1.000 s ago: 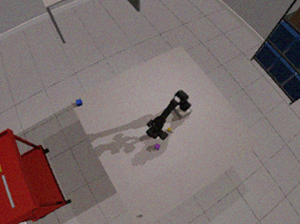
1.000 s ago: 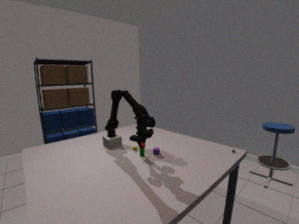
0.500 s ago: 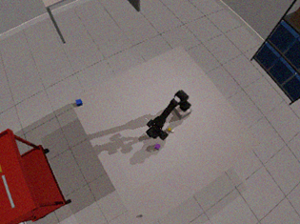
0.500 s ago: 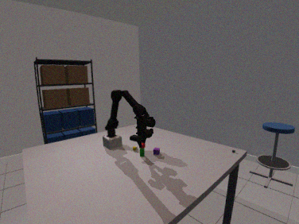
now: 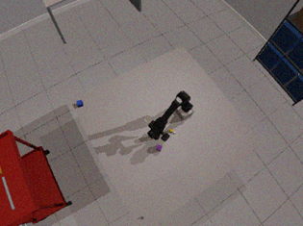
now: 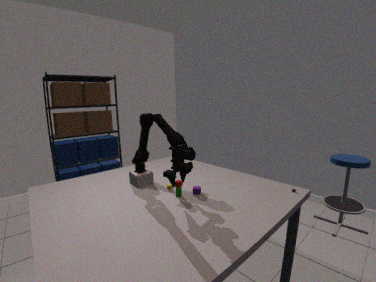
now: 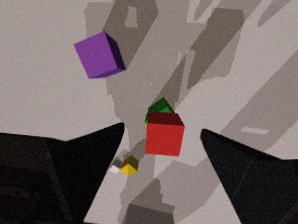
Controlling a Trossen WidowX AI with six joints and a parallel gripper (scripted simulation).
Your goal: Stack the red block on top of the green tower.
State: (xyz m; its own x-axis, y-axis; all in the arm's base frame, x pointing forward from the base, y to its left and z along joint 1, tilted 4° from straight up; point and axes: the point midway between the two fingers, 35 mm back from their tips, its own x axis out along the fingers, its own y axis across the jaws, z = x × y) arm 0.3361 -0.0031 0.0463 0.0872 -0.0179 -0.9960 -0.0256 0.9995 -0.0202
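The red block (image 6: pixel 179 183) (image 7: pixel 164 140) sits on top of the green tower (image 6: pixel 178 192) (image 7: pixel 160 105), which stands upright in the exterior view. In the wrist view the red block covers most of the green. My gripper (image 6: pixel 178 181) (image 7: pixel 162 129) is open, with one finger on each side of the red block. The wrist view shows a gap between the block and each finger. The arm hides the red block and the tower in the top view.
A purple block (image 5: pixel 159 147) (image 6: pixel 197 190) (image 7: pixel 97 55) lies close beside the tower. A small yellow piece (image 5: pixel 171 131) (image 6: pixel 169 186) (image 7: pixel 130 166) lies between the tower and the arm's pale base (image 6: pixel 141 178). A blue block (image 5: pixel 79 103) is far off in the top view.
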